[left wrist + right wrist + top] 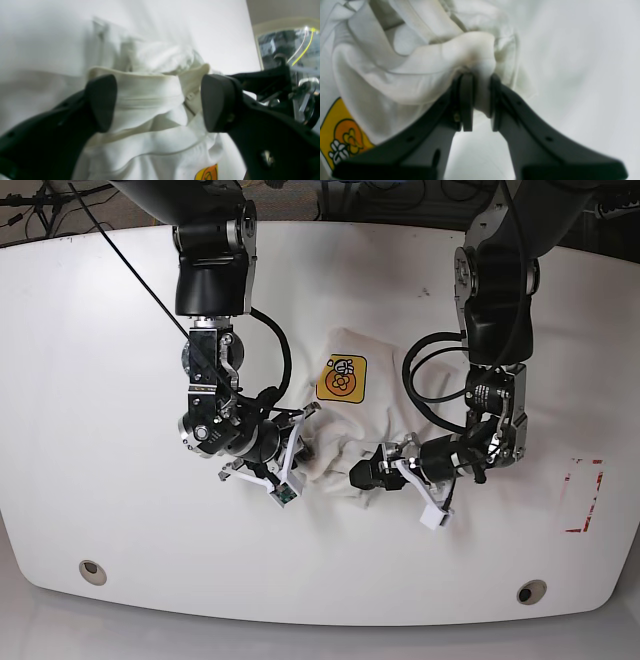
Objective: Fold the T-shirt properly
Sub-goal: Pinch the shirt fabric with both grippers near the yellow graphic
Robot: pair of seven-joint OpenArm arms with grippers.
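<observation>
Right claw (478,100) pinches T-shirt (350,425) fold (left claw (158,102) gapes).

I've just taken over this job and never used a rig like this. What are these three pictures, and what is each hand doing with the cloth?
Two black robot arms work over a white table. The base view looks down from above; the other two come from cameras on each wrist. A wrinkled off-white cotton T-shirt with a yellow-orange badge lies bunched between the arms. The right hand, on the base view's left, is shut on a fold of the shirt. The left hand stands open, its fingers either side of a folded edge, not gripping it.
</observation>
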